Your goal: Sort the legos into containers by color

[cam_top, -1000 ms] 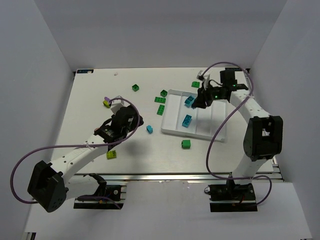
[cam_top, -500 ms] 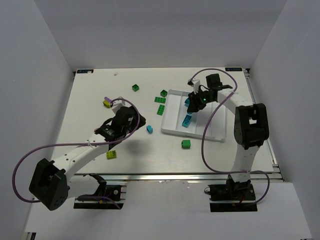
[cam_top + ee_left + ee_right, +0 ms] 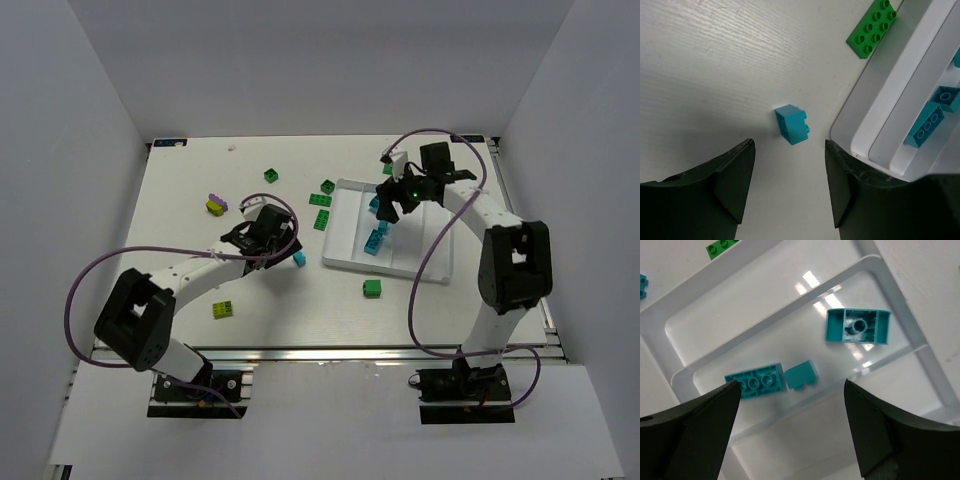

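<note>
My left gripper (image 3: 789,156) is spread wide over a loose cyan brick (image 3: 792,125) on the white surface (image 3: 180,200), just beside the white tray (image 3: 332,228). My right gripper (image 3: 791,392) gapes empty above three cyan bricks (image 3: 857,326) in one compartment. Green bricks (image 3: 372,288) lie scattered, and pale grey walls (image 3: 300,60) stand round the surface.

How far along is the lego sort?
Done: three cyan bricks sit in one tray compartment. In hand: nothing; left gripper open, lined up on a loose cyan brick; right gripper open over the tray. Left: that one plus green bricks, lime bricks, a purple brick on the table.
</note>
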Controlling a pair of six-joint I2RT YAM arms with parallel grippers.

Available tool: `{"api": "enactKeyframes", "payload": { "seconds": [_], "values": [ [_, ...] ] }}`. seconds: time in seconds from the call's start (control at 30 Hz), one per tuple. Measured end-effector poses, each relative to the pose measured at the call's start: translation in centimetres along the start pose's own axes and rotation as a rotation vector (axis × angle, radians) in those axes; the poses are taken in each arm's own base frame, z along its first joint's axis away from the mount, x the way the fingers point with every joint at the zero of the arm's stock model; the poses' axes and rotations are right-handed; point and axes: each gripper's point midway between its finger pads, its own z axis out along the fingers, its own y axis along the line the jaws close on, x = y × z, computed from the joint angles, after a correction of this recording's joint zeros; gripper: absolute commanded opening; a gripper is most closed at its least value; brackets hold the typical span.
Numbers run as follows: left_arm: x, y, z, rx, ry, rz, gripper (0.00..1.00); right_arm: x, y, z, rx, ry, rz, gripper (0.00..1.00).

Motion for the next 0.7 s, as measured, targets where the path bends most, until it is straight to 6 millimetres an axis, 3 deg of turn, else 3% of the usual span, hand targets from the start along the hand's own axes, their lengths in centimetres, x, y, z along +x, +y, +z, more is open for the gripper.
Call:
{"api": "enactKeyframes", "payload": {
  "seconds": [0.13, 0.17, 0.2, 0.3, 0.7],
  "values": [
    [0.0, -0.9, 1.2, -0.025, 0.025, 0.005, 0.65, -2.2, -0.4, -3.9, 0.125, -0.128, -0.064, 0.89],
    [0.1, -1.0, 1.4, -0.035, 0.032, 0.006, 0.65, -2.7, -0.7, -5.1, 0.163, -0.167, -0.074, 0.85],
    [0.2, -1.1, 1.7, -0.046, 0.04, 0.009, 0.65, -3.0, -0.8, -6.2, 0.184, -0.197, -0.081, 0.61],
    [0.7, -1.2, 2.4, -0.084, 0.067, 0.019, 0.65, -4.2, -1.2, -8.4, 0.172, -0.256, -0.115, 0.23],
    [3.9, -1.0, 5.3, -0.191, 0.153, 0.085, 0.62, -2.1, 2.8, -7.7, -0.032, -0.249, -0.121, 0.34]
  ]
}}
